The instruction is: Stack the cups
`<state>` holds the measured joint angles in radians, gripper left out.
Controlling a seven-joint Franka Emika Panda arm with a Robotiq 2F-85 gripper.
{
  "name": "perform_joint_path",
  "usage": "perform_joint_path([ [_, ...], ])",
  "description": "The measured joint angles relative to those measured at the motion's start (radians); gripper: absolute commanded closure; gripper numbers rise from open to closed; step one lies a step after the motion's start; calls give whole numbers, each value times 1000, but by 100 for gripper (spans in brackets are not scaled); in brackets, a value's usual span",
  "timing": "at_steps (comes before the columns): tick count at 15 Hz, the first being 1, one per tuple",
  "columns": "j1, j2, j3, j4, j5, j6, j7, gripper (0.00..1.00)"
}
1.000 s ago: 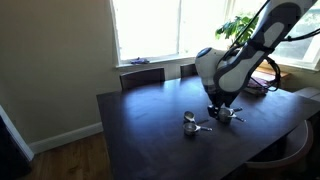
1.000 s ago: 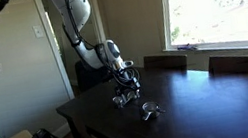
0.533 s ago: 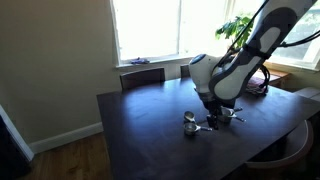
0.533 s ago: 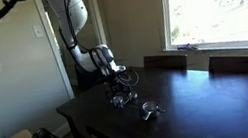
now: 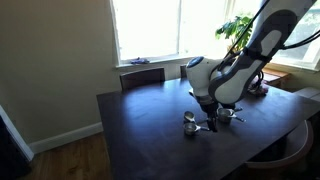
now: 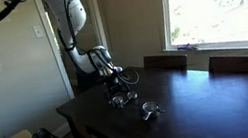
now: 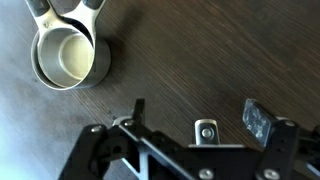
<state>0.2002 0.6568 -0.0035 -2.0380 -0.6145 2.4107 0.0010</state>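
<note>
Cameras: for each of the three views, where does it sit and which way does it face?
Exterior view: beside the table, facing the window; the arm leans in from the right over the cups.
Exterior view: off the table's corner, window on its right; the arm enters from upper left above the cups.
Wrist view: on the wrist, looking down at the table; the open pincer fills the bottom, nested cups upper left.
Shared: both exterior views show arm, table, cups and window.
</note>
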Motion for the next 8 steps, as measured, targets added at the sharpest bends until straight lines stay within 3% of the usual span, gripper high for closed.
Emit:
perform_joint_path([
  [8,-1,69,25,45,-1,178,-103,0],
])
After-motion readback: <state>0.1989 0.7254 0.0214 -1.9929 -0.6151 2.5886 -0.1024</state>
